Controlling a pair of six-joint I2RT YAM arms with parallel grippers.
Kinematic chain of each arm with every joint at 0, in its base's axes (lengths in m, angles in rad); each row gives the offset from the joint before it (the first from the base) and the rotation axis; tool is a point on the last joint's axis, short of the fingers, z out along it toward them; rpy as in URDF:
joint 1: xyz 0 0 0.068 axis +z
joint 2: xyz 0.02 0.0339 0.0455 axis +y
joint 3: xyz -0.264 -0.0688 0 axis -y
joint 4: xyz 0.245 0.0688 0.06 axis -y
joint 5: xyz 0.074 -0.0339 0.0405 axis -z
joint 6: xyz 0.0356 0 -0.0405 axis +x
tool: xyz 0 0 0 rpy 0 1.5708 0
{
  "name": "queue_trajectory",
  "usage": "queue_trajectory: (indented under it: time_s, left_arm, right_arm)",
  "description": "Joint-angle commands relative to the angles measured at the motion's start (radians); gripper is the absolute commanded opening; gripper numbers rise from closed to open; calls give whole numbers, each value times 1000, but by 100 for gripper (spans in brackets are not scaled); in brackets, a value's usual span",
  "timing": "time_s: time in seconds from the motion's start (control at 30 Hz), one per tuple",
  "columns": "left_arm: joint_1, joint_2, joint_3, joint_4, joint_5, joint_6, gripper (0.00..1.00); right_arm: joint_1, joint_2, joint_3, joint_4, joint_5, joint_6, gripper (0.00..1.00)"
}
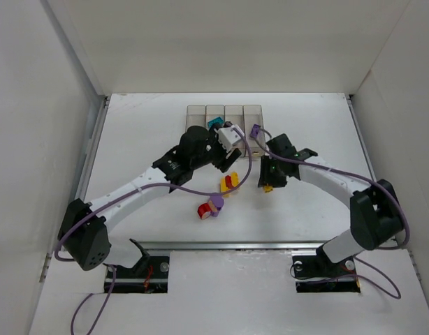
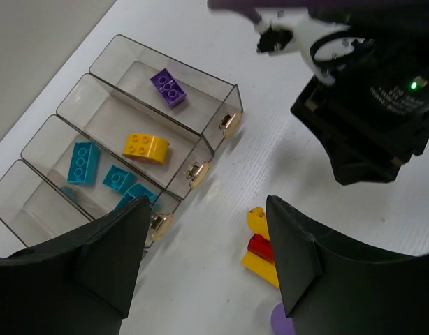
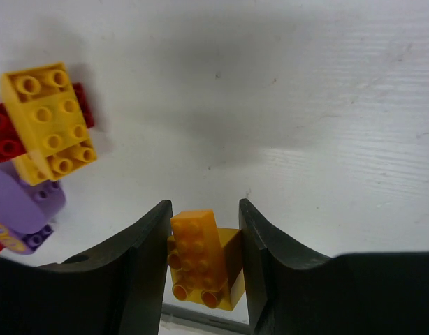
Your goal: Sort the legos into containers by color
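The four joined clear containers stand at the back centre. In the left wrist view they hold a purple lego, a yellow lego and teal legos. My left gripper is open and empty above the table, just in front of the containers. A yellow-and-red clump lies by its right finger. My right gripper is shut on a yellow lego, held just over the table.
A yellow-red clump and a red-purple clump lie between the arms; both also show in the right wrist view, the purple part lower left. The right arm's wrist is close to my left gripper. White walls enclose the table.
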Motion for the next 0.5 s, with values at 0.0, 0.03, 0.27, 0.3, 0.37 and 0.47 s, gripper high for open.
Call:
queue_trajectory:
  time_s: [0.0,0.03,0.27,0.3,0.37,0.47]
  left_arm:
    - [1,-55,-16,49,-28,7,64]
    - [1,-55,-16,58,-28,7,64]
    - [1,-64,-25,67,-48,17,64]
    - [1,-64,-25,67,-48,17,64]
    - [1,-64,-25,67,-48,26,64]
    - [1,-64,-25,67,-48,26,64]
  right_arm:
    - [48,49,-9,59,52,-10,0]
    - [48,85,-19,59,52,-10,0]
    - [48,119,-31,103,95,-1,30]
    - [48,128,-31,112,95,-12,37]
    - [48,129,-40,112,85,-12,49]
    - [48,138,-40,112,85,-12,63]
